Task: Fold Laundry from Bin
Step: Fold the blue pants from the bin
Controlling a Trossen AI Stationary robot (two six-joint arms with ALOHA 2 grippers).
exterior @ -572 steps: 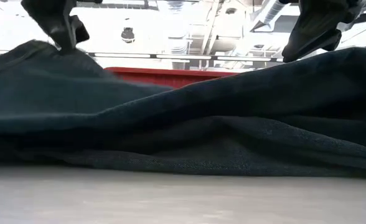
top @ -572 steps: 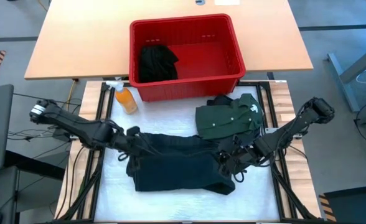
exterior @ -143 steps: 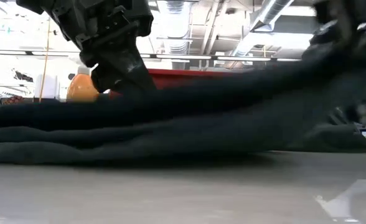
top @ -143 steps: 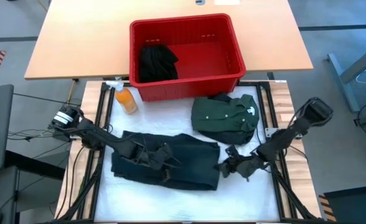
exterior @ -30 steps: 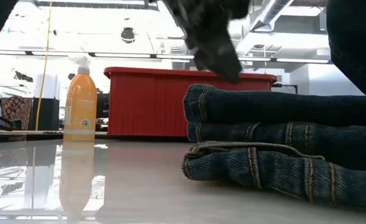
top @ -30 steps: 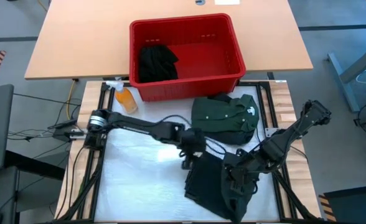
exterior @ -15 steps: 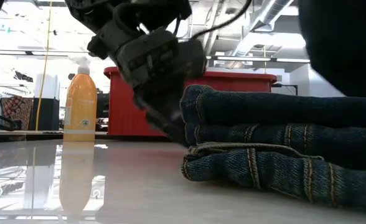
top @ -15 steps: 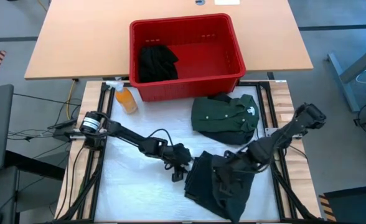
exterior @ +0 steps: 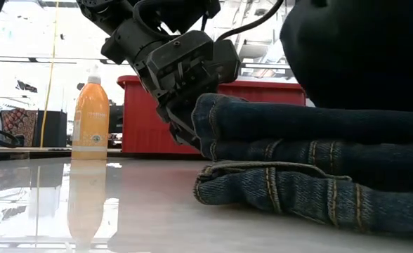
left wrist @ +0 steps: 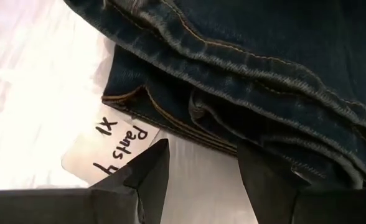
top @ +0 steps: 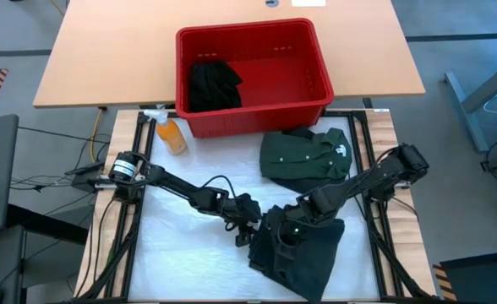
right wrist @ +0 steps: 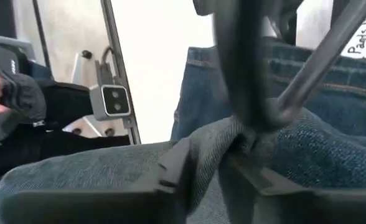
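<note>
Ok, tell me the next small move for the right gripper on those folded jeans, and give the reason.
Probably open it fully and lift clear. The folded jeans already lie in stacked layers on the white mat, and the right gripper sits on top with denim bunched between its fingers. The left gripper, open, waits at the stack's edge.
</note>
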